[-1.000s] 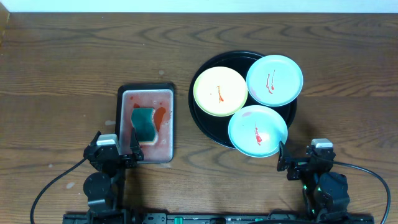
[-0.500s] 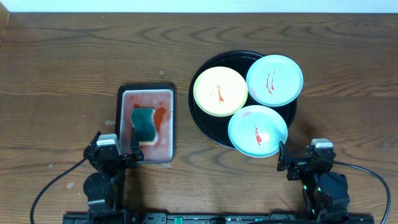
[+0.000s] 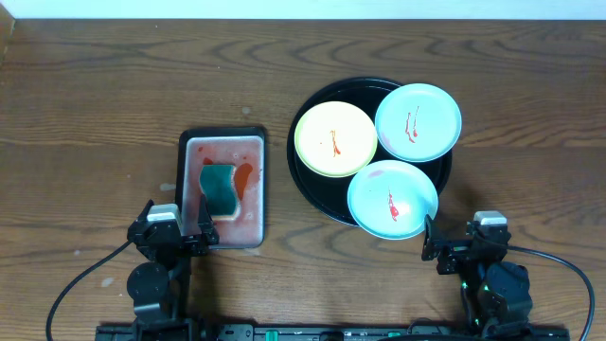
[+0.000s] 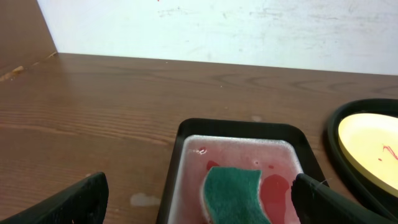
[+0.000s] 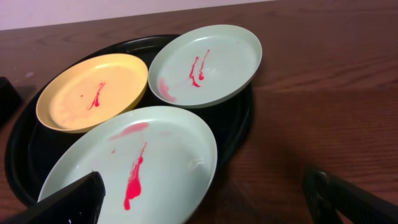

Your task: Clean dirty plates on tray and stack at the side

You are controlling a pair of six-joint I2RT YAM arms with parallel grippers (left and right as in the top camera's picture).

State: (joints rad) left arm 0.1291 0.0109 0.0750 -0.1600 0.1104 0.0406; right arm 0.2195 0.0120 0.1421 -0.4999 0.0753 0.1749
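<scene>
from overhead, three sauce-smeared plates sit on the black tray [image 3: 308,189] at right: yellow plate [image 3: 335,139] left, far mint plate [image 3: 418,122] right, near mint plate [image 3: 392,199] overhanging the rim; they look light, stiff and slick, best pinched at the raised edge. left wrist: the left tool [image 4: 199,183] is released wide and empty, facing a green sponge [image 4: 233,193] in a small tray [image 4: 180,134] on the bench [image 4: 93,106]. right wrist: the right tool [image 5: 202,180] is likewise spread, holding nothing, just short of the near mint plate.
</scene>
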